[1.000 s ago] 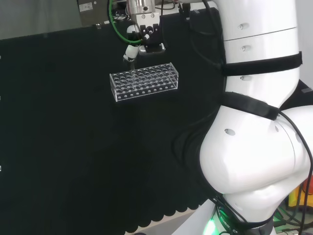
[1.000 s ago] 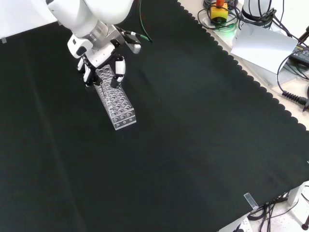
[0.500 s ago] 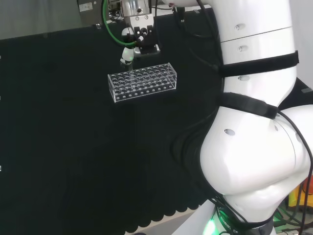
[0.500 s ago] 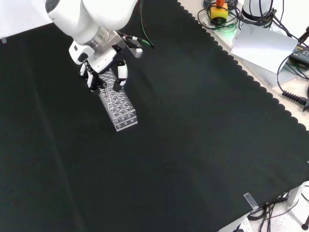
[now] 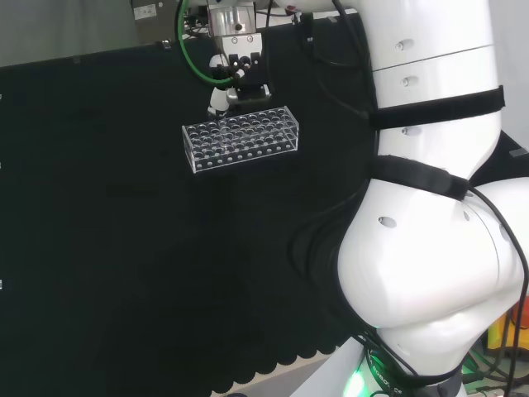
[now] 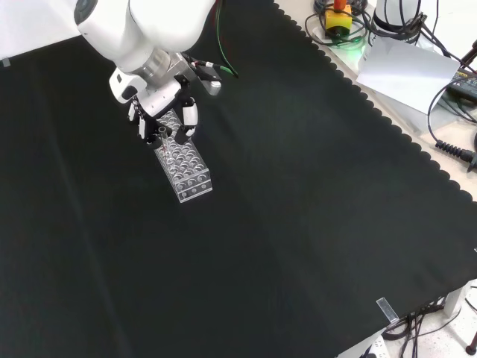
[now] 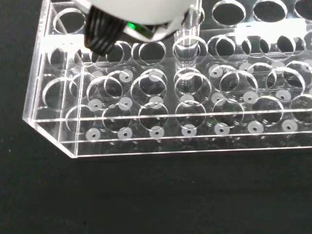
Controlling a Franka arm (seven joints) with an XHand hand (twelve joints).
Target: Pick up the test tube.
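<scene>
A clear plastic rack (image 5: pixel 241 138) with many round holes stands on the black cloth; the front view has the rack (image 6: pixel 185 168) running lengthwise toward the camera. In the wrist view, one clear test tube (image 7: pixel 188 51) stands upright in a hole in the rack (image 7: pixel 161 122), in a row away from the nearest wall. The black and white hand (image 6: pixel 162 115) hangs over the rack's far end, its fingers (image 6: pixel 190 119) pointing down on either side of that end with a gap between them. From the head view the hand (image 5: pixel 236 74) sits just behind the rack's back edge.
The arm's white links (image 5: pixel 430 207) stand at the right of the head view. Beyond the cloth's scalloped edge at the front view's upper right lie a yellow and red button box (image 6: pixel 339 15), a grey sheet (image 6: pixel 406 67) and cables (image 6: pixel 451 145).
The hand has come down and shifted along the rack's far end, so its fingers now straddle it. The rack has shifted slightly.
</scene>
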